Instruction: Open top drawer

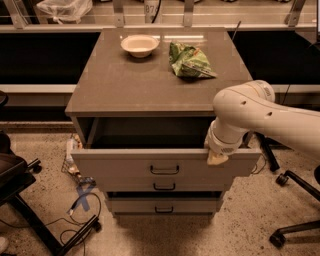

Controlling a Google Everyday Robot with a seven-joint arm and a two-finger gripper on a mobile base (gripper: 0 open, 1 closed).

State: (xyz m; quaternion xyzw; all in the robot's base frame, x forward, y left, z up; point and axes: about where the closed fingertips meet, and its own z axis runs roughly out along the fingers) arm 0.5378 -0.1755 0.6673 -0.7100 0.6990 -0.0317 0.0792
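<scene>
The cream gripper [217,158] is seen at the front rim of the pulled-out grey-beige top drawer [125,167]; its opening cannot be told.

Floor [250,220]: pale speckled stone-like surface, dim warm light. A blue tape cross [82,194] and loose dark cables [75,227] lie on it, left of the cabinet. The grey-beige cabinet stands mid-frame; its tabletop [135,87] shows a soft glare near the back edge. Behind it are dark panels [42,57] between two pale horizontal ledges, the upper ledge [50,28] carrying metal uprights [118,11]. A black chair frame [25,210] is at the left, and a wheeled chair base [295,225] at the right. End effector [218,157]: at the cabinet's front right, just below the tabletop edge.
</scene>
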